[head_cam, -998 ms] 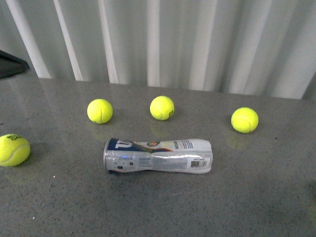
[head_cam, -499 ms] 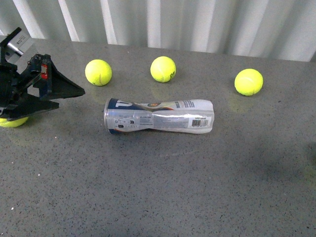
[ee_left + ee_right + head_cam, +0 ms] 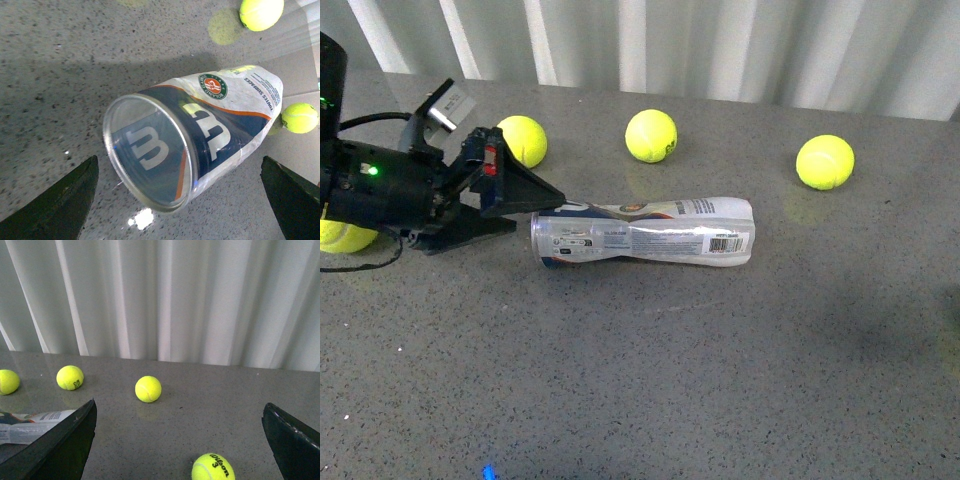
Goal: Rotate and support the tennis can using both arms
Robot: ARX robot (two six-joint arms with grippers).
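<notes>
The tennis can (image 3: 645, 232) lies on its side on the grey table, metal-rimmed end to the left, barcode to the right. My left gripper (image 3: 542, 208) is open, its black fingertips just at that rimmed end. In the left wrist view the rim and white W logo of the can (image 3: 150, 150) fill the middle, and the left gripper (image 3: 178, 167) stands wide with a finger (image 3: 57, 200) on either side, apart from the can. My right gripper (image 3: 180, 412) is open over bare table; the can (image 3: 30, 424) shows only at that view's edge. The right arm is out of the front view.
Three tennis balls (image 3: 523, 140), (image 3: 651, 135), (image 3: 825, 161) lie behind the can, and one more ball (image 3: 340, 238) is half hidden by the left arm (image 3: 380, 190). A Wilson ball (image 3: 213, 467) lies near the right gripper. White curtains close off the table's far edge.
My left arm has come into view and moved right, its open fingers reaching the can's rimmed end. The can has stayed in place.
</notes>
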